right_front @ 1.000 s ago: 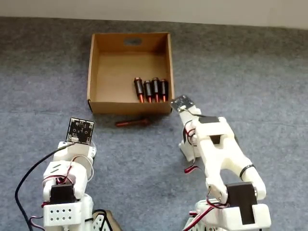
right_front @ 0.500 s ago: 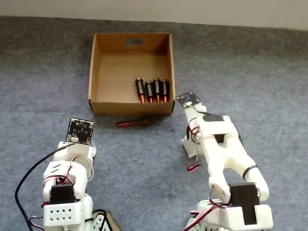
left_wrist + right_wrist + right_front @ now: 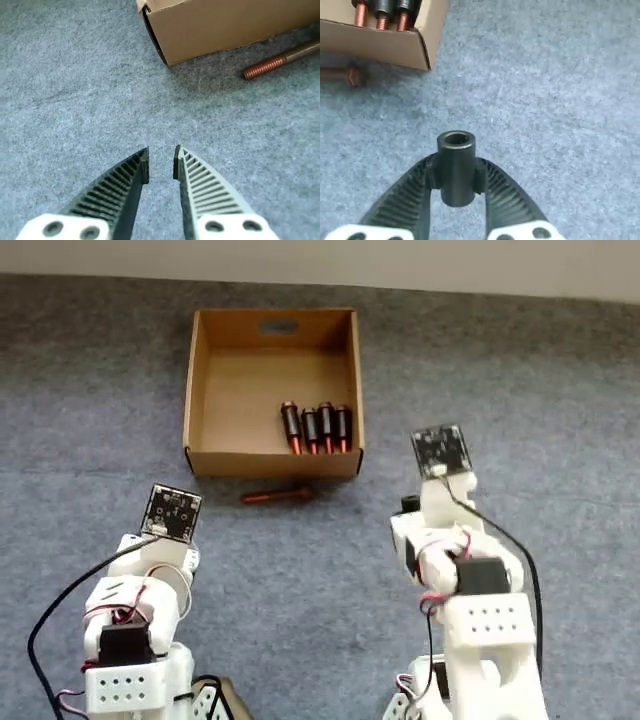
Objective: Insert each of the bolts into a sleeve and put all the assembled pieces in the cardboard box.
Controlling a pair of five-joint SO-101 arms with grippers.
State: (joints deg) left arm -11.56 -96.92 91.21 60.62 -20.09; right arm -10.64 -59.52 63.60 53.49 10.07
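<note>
The cardboard box [image 3: 200, 390] stands at the far middle of the carpet with several assembled pieces [image 3: 316, 426] lying side by side at its near right. Their copper ends [image 3: 381, 16] peek over the box wall [image 3: 380, 42] in the right wrist view. One copper bolt [image 3: 277, 496] lies on the carpet just in front of the box; its threaded end [image 3: 280, 59] and its head [image 3: 351, 76] show in the wrist views. My right gripper [image 3: 456, 170] is shut on a black sleeve [image 3: 456, 150], held over the carpet near the box's right corner. My left gripper [image 3: 161, 161] hangs nearer than the bolt, slightly open and holding nothing.
Grey carpet [image 3: 560, 390] covers the whole table, with free room to the right of the box and between the two arms. The left arm [image 3: 135, 610] and right arm [image 3: 470, 590] stand at the near edge. A black cable [image 3: 60, 610] loops beside the left arm.
The right arm has drawn back from the box's near right corner and folded upward toward its base. The left arm has hardly moved.
</note>
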